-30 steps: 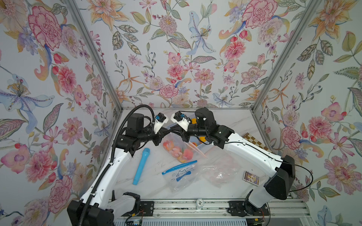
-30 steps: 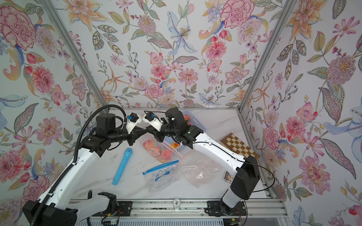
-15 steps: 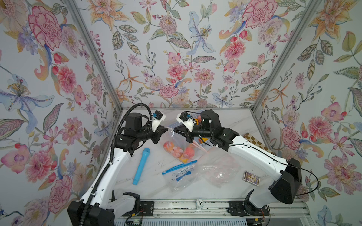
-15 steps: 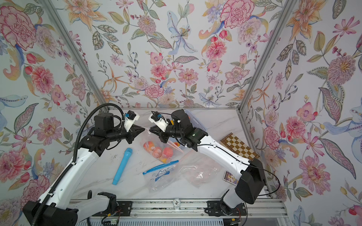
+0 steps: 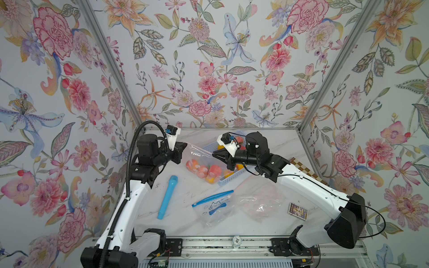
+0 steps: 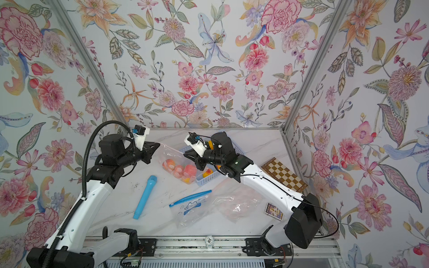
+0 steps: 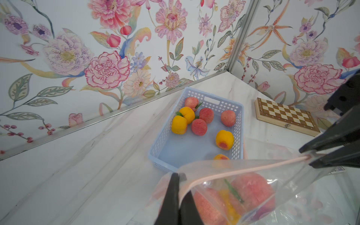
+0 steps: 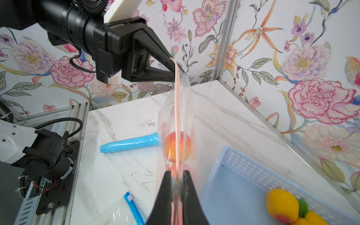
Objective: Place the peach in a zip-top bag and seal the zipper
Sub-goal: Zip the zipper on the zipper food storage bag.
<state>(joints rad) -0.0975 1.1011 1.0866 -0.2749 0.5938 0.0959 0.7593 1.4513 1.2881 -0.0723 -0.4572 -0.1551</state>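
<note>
My left gripper [image 5: 185,145] is clamped on one end of the pink zipper strip [image 8: 176,109] of the zip-top bag [image 5: 197,154], and my right gripper [image 5: 214,155] is pinched tight on the other end. The strip runs as one taut line between them, and the bag hangs below it over the marble table [image 5: 176,218]. Several peaches [image 5: 210,170] sit in the bag's bottom, just beside the blue basket [image 5: 229,182] that holds more fruit. A blue tube [image 5: 167,197] and a second bag [image 5: 212,206] with a blue zipper lie nearer my base
</note>
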